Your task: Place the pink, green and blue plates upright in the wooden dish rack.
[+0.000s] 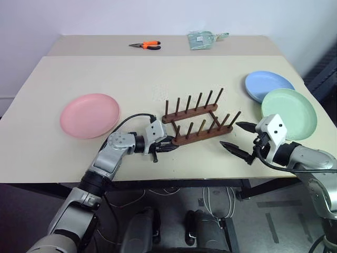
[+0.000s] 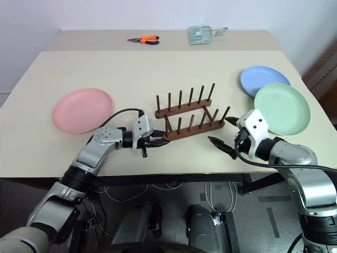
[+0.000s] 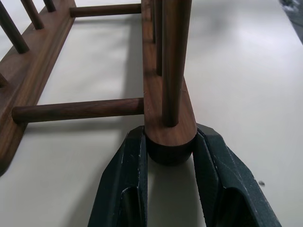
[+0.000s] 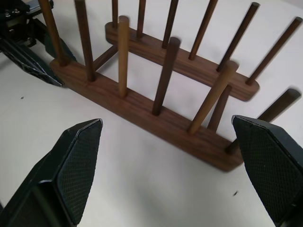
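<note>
The wooden dish rack (image 1: 197,124) was seen near the middle of the desk (image 1: 158,74), somewhat toward the front edge. It was made of dark brown, smooth-grained wood: two parallel base rails with rounded ends, joined by round cross dowels, each rail carrying a row of thin upright pegs. No plate stood in it.

The left gripper (image 1: 167,148) was clamped on the rounded end of the rail nearer the front edge, one matte black finger (image 3: 125,189) pressed against each side of the wood.

The right gripper (image 1: 238,137) was held just beyond the rack's opposite end, apart from it, with its pointed, cross-hatched black fingers (image 4: 71,165) spread wide and nothing between them.

The pink plate (image 1: 90,115) lay flat toward the left edge. The green plate (image 1: 289,113) and the blue plate (image 1: 267,86) lay flat toward the right edge, the green rim overlapping the blue. All three were round, shallow and matte.

Orange-handled pliers (image 1: 146,45) and a crumpled pale green packet (image 1: 202,39) were noted by the far edge.
</note>
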Robot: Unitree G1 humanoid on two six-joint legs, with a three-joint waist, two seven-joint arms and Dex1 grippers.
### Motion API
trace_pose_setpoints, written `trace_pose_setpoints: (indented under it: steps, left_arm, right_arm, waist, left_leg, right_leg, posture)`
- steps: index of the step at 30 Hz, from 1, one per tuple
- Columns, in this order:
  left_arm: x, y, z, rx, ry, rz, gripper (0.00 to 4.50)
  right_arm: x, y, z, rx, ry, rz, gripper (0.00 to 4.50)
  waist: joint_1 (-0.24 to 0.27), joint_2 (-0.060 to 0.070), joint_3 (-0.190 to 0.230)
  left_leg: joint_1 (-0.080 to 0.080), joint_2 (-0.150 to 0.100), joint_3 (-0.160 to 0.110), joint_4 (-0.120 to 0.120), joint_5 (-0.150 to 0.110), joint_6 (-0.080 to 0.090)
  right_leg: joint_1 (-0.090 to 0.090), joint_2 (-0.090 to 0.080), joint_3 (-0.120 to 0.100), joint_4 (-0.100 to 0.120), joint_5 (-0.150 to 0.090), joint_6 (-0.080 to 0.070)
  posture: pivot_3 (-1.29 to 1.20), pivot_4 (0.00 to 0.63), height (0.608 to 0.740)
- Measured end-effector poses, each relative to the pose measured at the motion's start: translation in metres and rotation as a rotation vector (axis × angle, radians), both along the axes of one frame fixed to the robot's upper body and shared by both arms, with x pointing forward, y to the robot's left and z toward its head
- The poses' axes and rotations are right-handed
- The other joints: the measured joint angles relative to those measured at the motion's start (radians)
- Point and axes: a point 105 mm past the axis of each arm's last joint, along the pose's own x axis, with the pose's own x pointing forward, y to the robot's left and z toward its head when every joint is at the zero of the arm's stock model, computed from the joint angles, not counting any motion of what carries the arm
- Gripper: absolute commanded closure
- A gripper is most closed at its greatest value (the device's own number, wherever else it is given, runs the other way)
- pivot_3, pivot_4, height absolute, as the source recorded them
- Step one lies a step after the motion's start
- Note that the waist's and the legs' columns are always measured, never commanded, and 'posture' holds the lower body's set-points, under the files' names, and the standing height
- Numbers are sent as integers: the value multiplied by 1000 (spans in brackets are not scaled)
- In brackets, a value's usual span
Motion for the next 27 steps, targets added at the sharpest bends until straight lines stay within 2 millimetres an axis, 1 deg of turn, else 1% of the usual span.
trace_pose_setpoints:
  steps: [1, 5, 6, 7, 8, 9, 10, 12, 13, 14, 16, 18, 19, 21, 23, 27]
  left_arm:
    - [4, 1, 1, 4, -10, 11, 2357]
    - [21, 17, 7, -22, -53, 147, 381]
    - [22, 23, 8, -31, -53, 187, 381]
    - [19, 32, 7, -38, -47, 222, 381]
    - [14, 40, 6, -45, -33, 248, 537]
    - [8, 46, 5, -51, -17, 263, 915]
    - [-2, 52, 3, -50, 5, 269, 1336]
    - [-17, 54, 1, -48, 46, 259, 2334]
    - [-25, 53, 1, -39, 63, 249, 2891]
    - [-30, 50, 1, -28, 71, 246, 3320]
    - [-35, 36, 0, -18, 79, 239, 3338]
    - [-36, 16, -1, -12, 62, 239, 3338]
    - [-36, 6, -1, -10, 56, 236, 3338]
    - [-34, -4, -2, 3, 33, 261, 3338]
    - [-28, -10, -1, 12, 10, 300, 3338]
    - [-8, -17, 1, 6, -22, 396, 3338]
  right_arm:
    - [0, 0, 0, -3, -3, -1, 0]
    - [0, 0, 0, -9, -9, -1, 0]
    - [0, -1, 0, -9, -9, 0, 0]
    - [0, -1, 0, -10, -7, -2, 0]
    - [1, -3, -1, -12, -2, -8, 0]
    - [1, -4, -3, -14, 5, -12, 0]
    - [1, -6, -4, -19, 15, -14, 255]
    - [2, -9, -8, -38, 32, -19, 818]
    - [2, -9, -9, -45, 40, -17, 1329]
    - [4, -7, -13, -52, 50, -12, 1843]
    - [9, -2, -23, -77, 78, -5, 2756]
    - [16, 1, -37, -120, 110, -18, 3775]
    - [19, 2, -44, -130, 126, -31, 3775]
    - [27, 3, -55, -142, 164, -69, 3775]
    - [37, 5, -56, -157, 157, -101, 3775]
    - [58, 10, -55, -146, 126, -168, 3775]
  waist:
    - [0, 0, 0]
    - [-4, 0, 0]
    - [-5, 0, 0]
    - [-9, 0, 0]
    - [-10, 0, 0]
    - [-11, 0, 0]
    - [-11, 0, 0]
    - [-7, 1, 0]
    - [-3, 1, 0]
    - [0, 1, 0]
    - [2, 1, 0]
    - [3, 1, 0]
    - [2, 1, 0]
    - [0, 1, 0]
    - [-2, 2, -1]
    - [-2, 2, -2]
  left_leg:
    - [0, 0, 0, 0, 0, 0]
    - [0, 1, 0, 0, 0, 0]
    - [0, 1, 0, 0, 0, 0]
    - [0, 1, 0, 0, 0, 0]
    - [0, 1, 0, 0, 0, 0]
    - [0, 1, 0, 0, 0, 0]
    - [0, 1, 0, 0, 0, 0]
    - [0, 1, 0, 0, 0, 0]
    - [0, 1, -1, 0, 0, 0]
    - [0, 0, -1, 0, -1, 0]
    - [0, -1, -1, 1, -1, 1]
    - [0, -1, -1, 1, -2, 2]
    - [0, -1, -1, 1, -2, 2]
    - [0, -1, -1, 1, -1, 1]
    - [1, -1, -1, 1, -1, 1]
    - [1, -1, -1, 2, -1, 1]
  right_leg:
    - [0, 0, 0, 0, 0, 0]
    - [0, 0, 0, 0, 0, 0]
    - [0, 0, 0, 0, 0, 0]
    - [0, 0, 0, 0, 0, 0]
    - [0, 0, 0, 0, 0, 0]
    - [0, 0, 0, 0, 0, 0]
    - [0, 0, 0, 0, 0, 0]
    - [0, 0, 0, 0, 0, 0]
    - [0, -1, 0, 0, 0, 0]
    - [1, -1, 0, 0, 0, 0]
    - [1, -2, 0, -1, 0, 0]
    - [1, -2, 0, -1, 0, 0]
    - [1, -2, 0, -1, 0, 0]
    - [1, -1, 0, 0, 0, 1]
    - [2, -1, 0, 0, 0, 1]
    - [2, 0, 0, 0, 0, 1]
  posture:
    - [0, 150, 740]
    - [0, 150, 740]
    - [0, 150, 740]
    - [0, 150, 740]
    - [0, 150, 740]
    - [0, 150, 740]
    - [0, 150, 740]
    - [0, 150, 740]
    - [0, 150, 740]
    - [0, 150, 740]
    - [0, 150, 740]
    - [0, 150, 740]
    - [0, 150, 740]
    - [0, 150, 740]
    - [0, 150, 740]
    - [0, 150, 740]
